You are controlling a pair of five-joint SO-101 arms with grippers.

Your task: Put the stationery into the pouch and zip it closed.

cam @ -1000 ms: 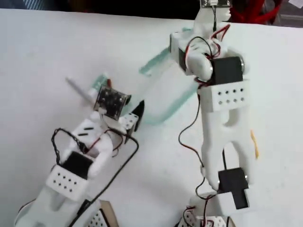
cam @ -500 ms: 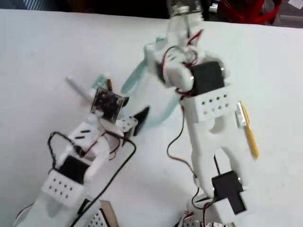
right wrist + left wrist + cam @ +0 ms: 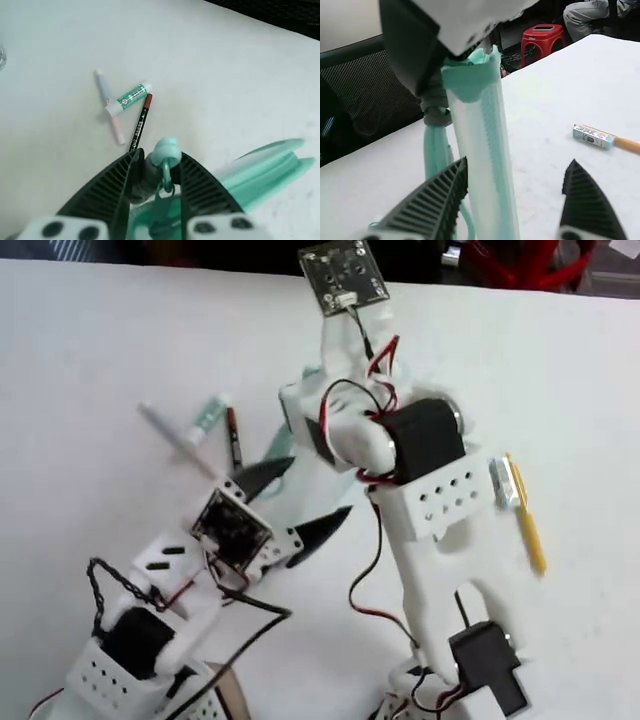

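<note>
Jaws on the right gripper (image 3: 157, 167) stay clenched on the pouch (image 3: 482, 135), dragging it toward the pens (image 3: 139, 122). Left gripper (image 3: 517, 170) has opened wide beside it, likely to grip it next.

The pouch (image 3: 487, 150) is showing as frosted, translucent soft plastic with a fine woven grain and smooth mint-green edging. The left gripper (image 3: 517, 172) and right gripper (image 3: 159, 156) are showing matt black plastic, ribbed on the inner faces. The arm shells (image 3: 450, 570) are looking like smooth white plastic. The table (image 3: 80, 330) is appearing matt white.
</note>
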